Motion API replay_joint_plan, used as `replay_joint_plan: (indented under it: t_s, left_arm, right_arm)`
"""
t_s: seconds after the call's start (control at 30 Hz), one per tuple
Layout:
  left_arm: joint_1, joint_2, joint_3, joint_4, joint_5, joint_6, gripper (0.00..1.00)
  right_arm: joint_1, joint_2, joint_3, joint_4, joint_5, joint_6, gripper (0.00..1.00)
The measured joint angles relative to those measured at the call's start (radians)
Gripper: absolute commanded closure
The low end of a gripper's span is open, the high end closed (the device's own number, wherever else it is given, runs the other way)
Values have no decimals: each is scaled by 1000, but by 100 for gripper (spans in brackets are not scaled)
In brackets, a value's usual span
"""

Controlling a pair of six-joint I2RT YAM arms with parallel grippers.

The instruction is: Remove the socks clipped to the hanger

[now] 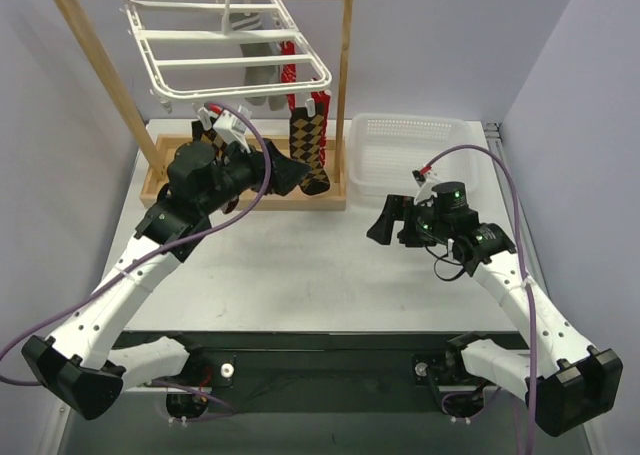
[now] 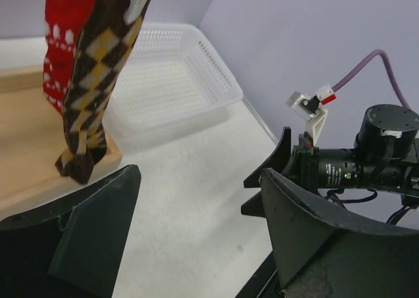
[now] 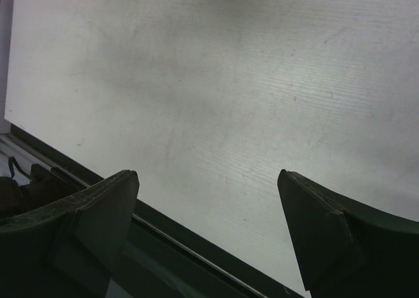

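Note:
The white hanger [image 1: 235, 50] hangs from the wooden rack's top bar. A brown-and-black argyle sock [image 1: 309, 143] hangs clipped at its front right corner, and also shows in the left wrist view [image 2: 91, 95]. A red patterned sock [image 1: 290, 73] and a grey sock [image 1: 262, 75] hang behind it. The red sock shows in the left wrist view [image 2: 60, 42]. A second argyle sock [image 1: 207, 133] is partly hidden behind my left arm. My left gripper [image 1: 285, 172] is open and empty, just left of the front argyle sock's foot. My right gripper [image 1: 392, 223] is open and empty, low over the table.
The wooden rack [image 1: 345, 85] stands on a wooden base [image 1: 160, 180] at the back. A white mesh basket [image 1: 410, 150] sits right of it, also in the left wrist view [image 2: 170, 69]. The table's front edge [image 3: 170, 236] lies below my right gripper.

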Motion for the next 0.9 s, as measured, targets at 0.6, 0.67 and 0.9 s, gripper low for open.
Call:
replay_joint_plan:
  t_s: [0.6, 0.67, 0.9]
  left_arm:
    - [182, 97, 117, 235, 171, -167, 16]
    - [182, 89, 117, 245, 156, -173, 15]
    - [184, 23, 117, 244, 74, -169, 20]
  right_arm:
    - [22, 45, 101, 22, -104, 0, 7]
    - [24, 47, 108, 22, -108, 0, 8]
    - [42, 92, 176, 27, -135, 0, 11]
